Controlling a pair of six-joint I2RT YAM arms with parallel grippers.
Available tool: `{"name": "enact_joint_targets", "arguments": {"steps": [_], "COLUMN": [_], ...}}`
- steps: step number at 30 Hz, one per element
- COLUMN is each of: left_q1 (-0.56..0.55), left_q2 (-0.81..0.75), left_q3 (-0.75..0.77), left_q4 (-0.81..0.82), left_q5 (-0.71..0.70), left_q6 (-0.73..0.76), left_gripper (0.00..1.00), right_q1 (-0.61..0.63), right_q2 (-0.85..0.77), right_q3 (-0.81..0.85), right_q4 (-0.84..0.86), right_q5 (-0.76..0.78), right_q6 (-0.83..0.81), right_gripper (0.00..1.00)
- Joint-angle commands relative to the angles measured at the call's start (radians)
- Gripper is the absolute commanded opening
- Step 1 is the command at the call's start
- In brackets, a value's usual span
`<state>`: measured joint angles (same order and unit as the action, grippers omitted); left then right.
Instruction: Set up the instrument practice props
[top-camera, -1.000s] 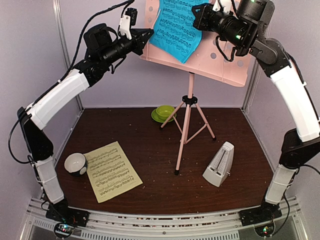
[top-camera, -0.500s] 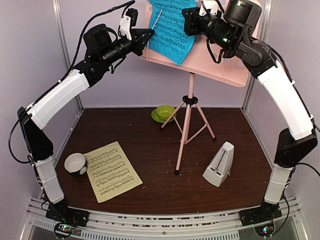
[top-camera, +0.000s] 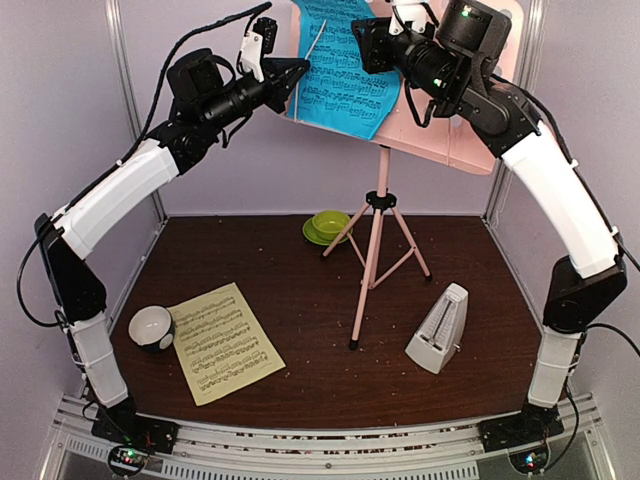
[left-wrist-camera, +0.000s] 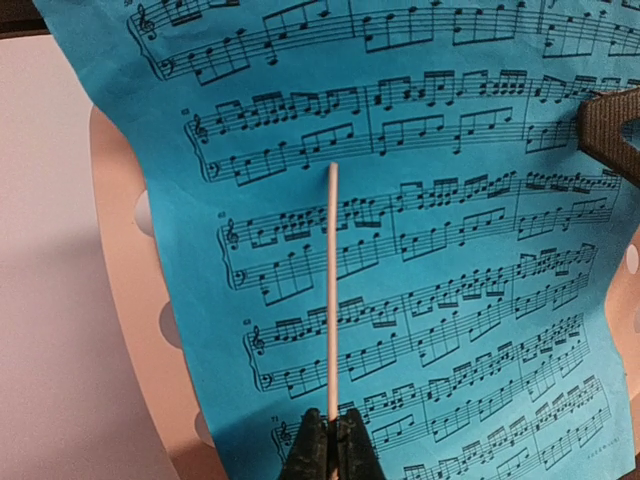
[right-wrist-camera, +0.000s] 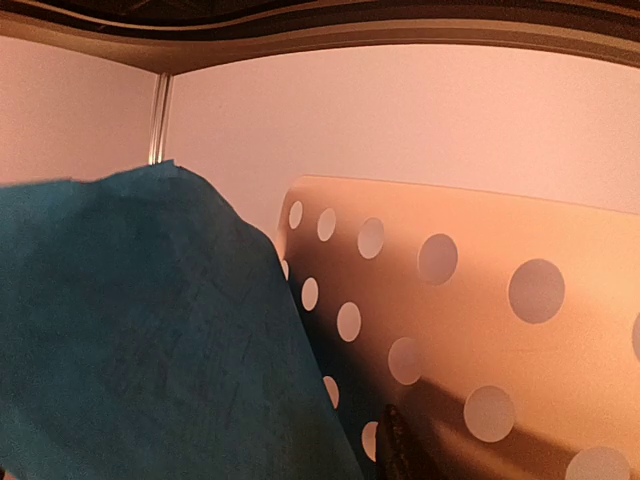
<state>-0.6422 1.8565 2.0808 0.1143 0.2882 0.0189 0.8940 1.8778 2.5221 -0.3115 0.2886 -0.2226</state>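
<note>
The pink music stand (top-camera: 372, 260) stands mid-table, and the blue sheet-music page (top-camera: 340, 70) lies against its hole-punched desk (top-camera: 445, 135). My left gripper (top-camera: 297, 72) is shut on a thin pale rod (left-wrist-camera: 331, 290) that lies upright across the blue page (left-wrist-camera: 420, 250). My right gripper (top-camera: 366, 42) is at the page's upper right. Only one of its fingers (right-wrist-camera: 397, 450) shows, a little clear of the blue page's (right-wrist-camera: 130, 330) edge, and the page hides the other. The pale-yellow page (top-camera: 225, 342) lies flat at front left. The white metronome (top-camera: 438, 330) stands at front right.
A green bowl on a saucer (top-camera: 328, 225) sits by the stand's far legs. A small white-and-black cup (top-camera: 151, 327) touches the yellow page's left edge. Metal frame posts and walls close in both sides and the back.
My right arm has swung left along the desk, and the blue page has slid left with it. Its jaws have parted from the page. The left arm has stayed put.
</note>
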Motion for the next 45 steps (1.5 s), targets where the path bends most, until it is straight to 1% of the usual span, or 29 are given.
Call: {"name": "enact_joint_targets", "arguments": {"steps": [1, 4, 7, 10, 13, 22, 25, 28, 35, 39, 45], "left_q1": [-0.002, -0.002, -0.003, -0.003, -0.002, -0.002, -0.002, -0.002, -0.002, -0.002, -0.002], "left_q2": [-0.042, -0.042, -0.042, -0.041, -0.04, -0.04, -0.04, -0.039, -0.036, -0.036, -0.031], "left_q3": [-0.017, -0.018, -0.02, -0.023, -0.02, -0.016, -0.015, -0.014, -0.013, -0.012, -0.008], "left_q4": [0.065, 0.066, 0.07, 0.075, 0.072, 0.055, 0.054, 0.052, 0.054, 0.05, 0.046], "left_q5": [0.03, 0.024, 0.022, 0.022, 0.03, 0.042, 0.047, 0.048, 0.052, 0.054, 0.057], "left_q6": [0.021, 0.026, 0.03, 0.029, 0.029, 0.029, 0.028, 0.029, 0.028, 0.028, 0.029], "left_gripper": [0.0, 0.0, 0.0, 0.0, 0.0, 0.0, 0.0, 0.0, 0.0, 0.0, 0.0], "right_q1": [-0.006, -0.002, 0.002, 0.001, 0.001, -0.026, -0.035, -0.051, -0.073, -0.076, -0.083], "right_q2": [-0.009, -0.042, -0.065, -0.06, -0.044, 0.012, 0.01, -0.004, -0.006, 0.017, 0.02], "right_q3": [0.006, -0.039, -0.078, -0.08, -0.076, -0.034, -0.041, -0.052, -0.046, -0.031, -0.027], "right_q4": [0.037, 0.041, 0.053, 0.066, 0.08, 0.117, 0.094, 0.074, 0.094, 0.11, 0.124], "right_q5": [0.022, 0.023, 0.022, 0.023, 0.002, -0.106, -0.183, -0.215, -0.233, -0.249, -0.261], "right_q6": [0.008, 0.003, -0.017, -0.033, -0.052, -0.14, -0.213, -0.254, -0.334, -0.372, -0.437], "right_gripper": [0.35, 0.32, 0.22, 0.07, 0.0, 0.0, 0.0, 0.0, 0.0, 0.03, 0.01]}}
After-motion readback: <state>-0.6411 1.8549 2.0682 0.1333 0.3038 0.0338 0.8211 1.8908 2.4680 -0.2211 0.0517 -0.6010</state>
